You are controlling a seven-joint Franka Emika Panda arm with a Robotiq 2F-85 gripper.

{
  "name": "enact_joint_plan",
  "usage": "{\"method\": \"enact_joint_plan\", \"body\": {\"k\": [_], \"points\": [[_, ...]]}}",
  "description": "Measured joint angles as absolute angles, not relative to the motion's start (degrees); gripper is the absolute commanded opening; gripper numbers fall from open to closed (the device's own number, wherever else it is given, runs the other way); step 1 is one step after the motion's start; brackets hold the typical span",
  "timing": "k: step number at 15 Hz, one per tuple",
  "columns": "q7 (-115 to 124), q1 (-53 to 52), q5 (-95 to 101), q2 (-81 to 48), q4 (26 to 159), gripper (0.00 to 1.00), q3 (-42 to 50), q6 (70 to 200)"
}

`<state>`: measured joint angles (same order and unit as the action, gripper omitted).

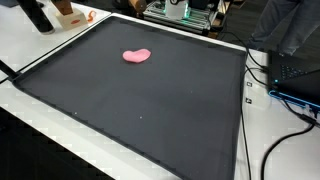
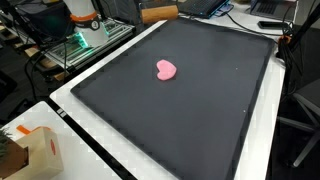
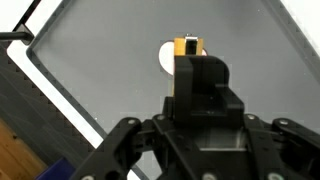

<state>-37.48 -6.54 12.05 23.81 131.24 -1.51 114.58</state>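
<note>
A pink heart-shaped piece [image 1: 136,56] [image 2: 166,70] lies alone on the far half of a big black mat [image 1: 150,110] [image 2: 190,110] in both exterior views. Neither exterior view shows the gripper. The wrist view is filled from below by the gripper's [image 3: 198,62] dark body, with a dark block rising at its centre. At the block's tip I see a small yellow-orange thing [image 3: 187,45] next to a white round patch [image 3: 166,58]. The jaws hold the yellow-orange thing. The mat [image 3: 110,60] looks grey here, and the pink piece is the white round patch, partly hidden.
The robot base [image 1: 185,10] [image 2: 85,20] stands at the mat's far edge. A laptop [image 1: 300,75] and cables lie beside the mat on the white table. A brown cardboard box [image 2: 35,150] sits at a near corner. Dark and orange objects [image 1: 55,14] stand at another corner.
</note>
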Motion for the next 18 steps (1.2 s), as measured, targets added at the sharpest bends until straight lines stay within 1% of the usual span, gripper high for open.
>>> {"method": "enact_joint_plan", "body": {"k": [4, 5, 9, 18], "points": [[-37.5, -6.5, 12.0, 23.8, 131.2, 0.49, -1.5, 114.6], [-37.5, -6.5, 12.0, 23.8, 131.2, 0.24, -1.5, 114.6], [-38.3, -6.7, 11.2, 22.9, 131.3, 0.24, -1.3, 114.6], [-53.3, -7.9, 7.7, 12.4, 134.1, 0.24, 0.1, 120.4]]}}
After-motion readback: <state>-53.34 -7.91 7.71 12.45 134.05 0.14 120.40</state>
